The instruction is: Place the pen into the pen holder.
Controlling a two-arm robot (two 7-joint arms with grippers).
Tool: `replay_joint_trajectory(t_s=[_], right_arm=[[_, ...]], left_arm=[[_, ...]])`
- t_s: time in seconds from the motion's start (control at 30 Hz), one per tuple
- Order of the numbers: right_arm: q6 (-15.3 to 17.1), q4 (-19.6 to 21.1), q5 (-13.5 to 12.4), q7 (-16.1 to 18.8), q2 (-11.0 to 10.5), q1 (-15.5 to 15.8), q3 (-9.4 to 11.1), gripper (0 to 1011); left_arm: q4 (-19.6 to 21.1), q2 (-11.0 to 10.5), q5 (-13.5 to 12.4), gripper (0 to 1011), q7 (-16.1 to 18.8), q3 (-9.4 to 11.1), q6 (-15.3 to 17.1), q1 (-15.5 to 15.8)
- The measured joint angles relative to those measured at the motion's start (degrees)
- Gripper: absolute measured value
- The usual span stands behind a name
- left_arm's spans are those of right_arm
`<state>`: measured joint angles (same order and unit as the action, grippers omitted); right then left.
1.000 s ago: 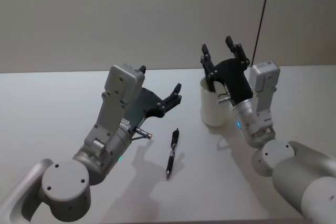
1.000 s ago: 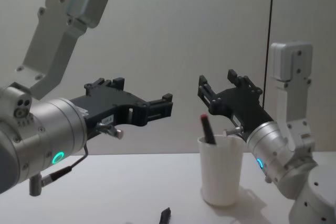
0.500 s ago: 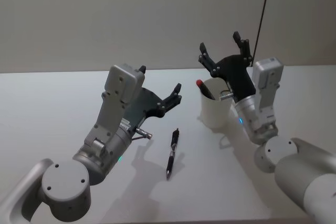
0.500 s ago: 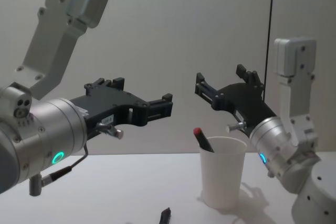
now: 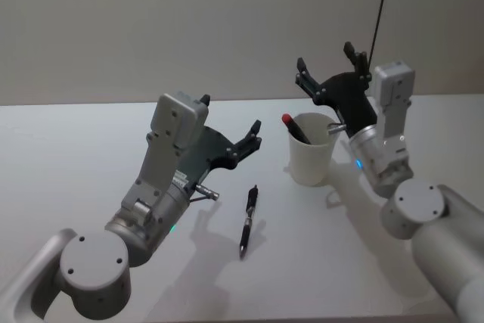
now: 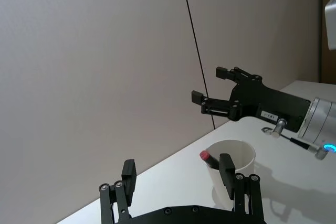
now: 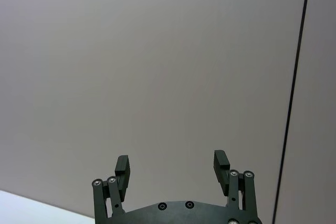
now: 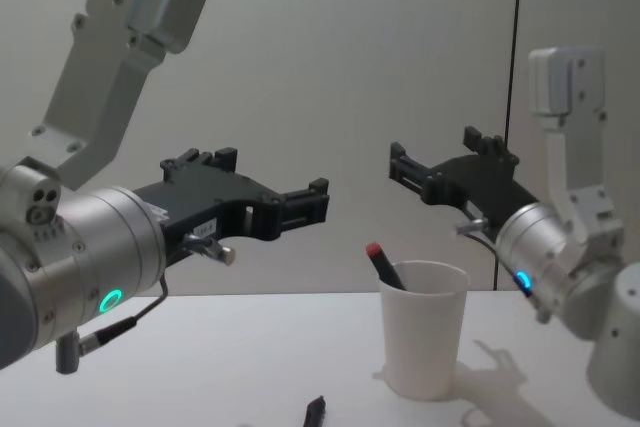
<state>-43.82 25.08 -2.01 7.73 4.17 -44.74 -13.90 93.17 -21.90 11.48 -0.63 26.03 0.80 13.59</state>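
The pen holder (image 5: 311, 159), a white paper cup, stands upright on the table, right of centre, and also appears in the chest view (image 8: 425, 335) and the left wrist view (image 6: 233, 164). A red-capped pen (image 5: 293, 127) (image 8: 381, 261) leans inside it. A black pen (image 5: 247, 219) lies flat on the table in front of the cup, to its left. My right gripper (image 5: 327, 63) (image 8: 436, 154) (image 7: 171, 162) is open and holds nothing, raised above and behind the cup's rim. My left gripper (image 5: 231, 115) (image 8: 270, 177) (image 6: 178, 174) hangs open above the table, left of the black pen.
The white tabletop (image 5: 91, 141) runs back to a plain grey wall. A thin black seam runs down the wall behind the right arm. Bare table lies left of the left arm and in front of the cup.
My right gripper has drawn back to the right, still open. The red-capped pen now leans free in the cup. The left arm and black pen have not moved.
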Motion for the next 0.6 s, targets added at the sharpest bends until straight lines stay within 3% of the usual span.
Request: replay_joint_trajectory(t_s=[0.07,0.27,0.3,0.4,0.6], right_arm=[[4.8,5.9,0.5,0.3,-1.2,2.9,0.5,1001],[14.8,18.1,1.8,1.0,-3.7,8.2,1.9,1001],[14.8,18.1,1.8,1.0,-3.7,8.2,1.9,1001],[19.5,23.9,2.6,1.5,-5.2,11.0,2.9,1001],[25.6,31.0,3.7,2.4,-7.4,14.7,4.3,1001]], left_arm=[[0.0,0.0,0.0,1004,0.0,0.0,0.0,0.0],[0.0,0.0,0.0,1004,0.0,0.0,0.0,0.0],[0.0,0.0,0.0,1004,0.0,0.0,0.0,0.0],[0.0,0.0,0.0,1004,0.0,0.0,0.0,0.0],[0.0,0.0,0.0,1004,0.0,0.0,0.0,0.0]])
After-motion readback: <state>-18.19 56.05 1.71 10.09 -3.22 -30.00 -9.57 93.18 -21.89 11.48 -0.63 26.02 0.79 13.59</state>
